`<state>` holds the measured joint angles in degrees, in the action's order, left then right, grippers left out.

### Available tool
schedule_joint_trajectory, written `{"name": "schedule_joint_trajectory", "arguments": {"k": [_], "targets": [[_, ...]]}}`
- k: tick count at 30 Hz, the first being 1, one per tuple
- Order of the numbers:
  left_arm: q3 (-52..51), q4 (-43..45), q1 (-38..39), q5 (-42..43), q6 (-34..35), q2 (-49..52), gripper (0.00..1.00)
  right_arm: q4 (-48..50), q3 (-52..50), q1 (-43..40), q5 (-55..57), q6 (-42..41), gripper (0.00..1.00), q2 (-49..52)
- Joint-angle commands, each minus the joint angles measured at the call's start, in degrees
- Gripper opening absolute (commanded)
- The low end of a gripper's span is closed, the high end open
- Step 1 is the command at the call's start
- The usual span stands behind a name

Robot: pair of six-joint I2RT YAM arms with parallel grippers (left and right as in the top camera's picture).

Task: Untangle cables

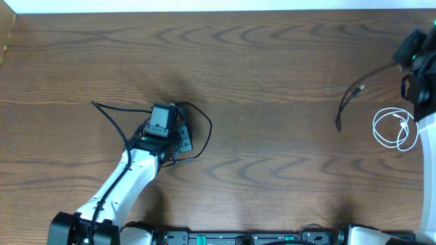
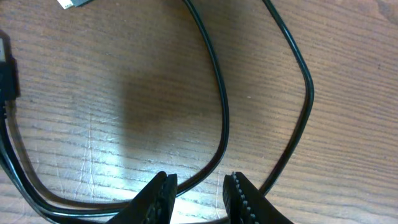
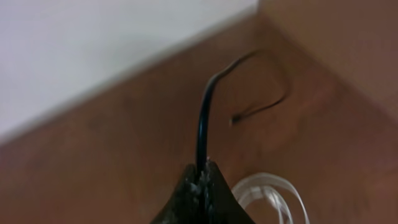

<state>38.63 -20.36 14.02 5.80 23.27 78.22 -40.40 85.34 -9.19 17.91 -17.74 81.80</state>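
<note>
Black cables (image 1: pixel 204 126) loop on the wooden table around my left gripper. In the left wrist view two black cable strands (image 2: pixel 222 106) curve over the wood, and one crosses the gap between the tips of my left gripper (image 2: pixel 200 186). The jaws stand apart and do not squeeze it. At the far right, my right gripper (image 3: pixel 203 167) is shut on another black cable (image 3: pixel 202 118). That cable hangs from it and trails down to the table (image 1: pixel 351 95), its free end lying loose. A coiled white cable (image 1: pixel 395 129) lies apart from it, just below the right gripper (image 3: pixel 273 186).
A small light plug (image 2: pixel 71 3) lies at the top left of the left wrist view. The pale wall edge (image 1: pixel 204 5) borders the table's far side. Brown side panels (image 1: pixel 5 41) close the left end.
</note>
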Motion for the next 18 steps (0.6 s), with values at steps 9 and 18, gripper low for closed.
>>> {"name": "schedule_joint_trajectory", "arguments": {"k": [9,18], "targets": [[-0.3,-0.1,-0.2,-0.7,-0.5,-0.3,0.32,-26.5,-0.5,-1.1,-3.5,-1.6,0.01,6.2],[-0.3,-0.1,-0.2,-0.7,-0.5,-0.3,0.32,-35.1,-7.1,-1.1,-4.2,-1.6,0.01,7.7]]}}
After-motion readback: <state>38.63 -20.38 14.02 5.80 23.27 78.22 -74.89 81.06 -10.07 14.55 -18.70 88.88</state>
